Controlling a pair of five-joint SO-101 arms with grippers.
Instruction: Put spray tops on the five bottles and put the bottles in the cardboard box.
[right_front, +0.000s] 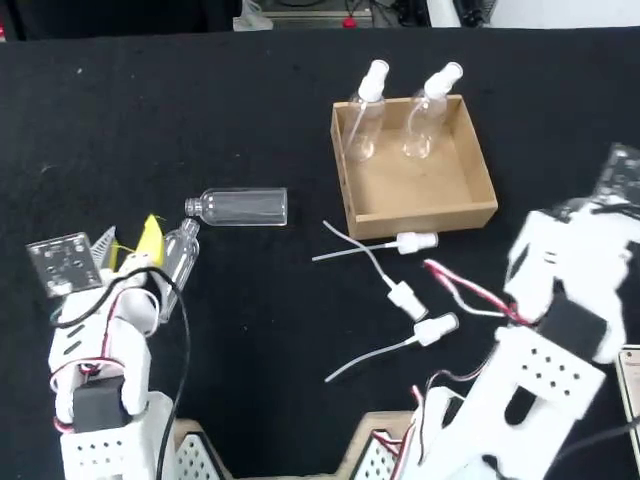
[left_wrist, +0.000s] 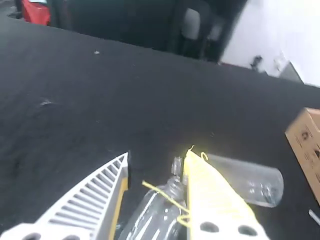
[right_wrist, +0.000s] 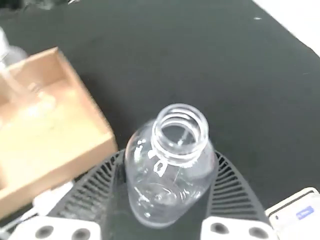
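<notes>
Left fingers (left_wrist: 212, 200) astride bottle (left_wrist: 150, 220) on black cloth (left_wrist: 100, 100), dark room (left_wrist: 125, 20) behind

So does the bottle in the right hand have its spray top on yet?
Off. The bottle shows a bare, open neck with nothing screwed on, and you can see straight down inside it.

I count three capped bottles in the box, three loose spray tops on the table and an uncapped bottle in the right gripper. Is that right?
Not quite. The high view shows two capped bottles in the box, not three. Three loose spray tops do lie on the table, and the right gripper does hold an uncapped bottle.
</notes>
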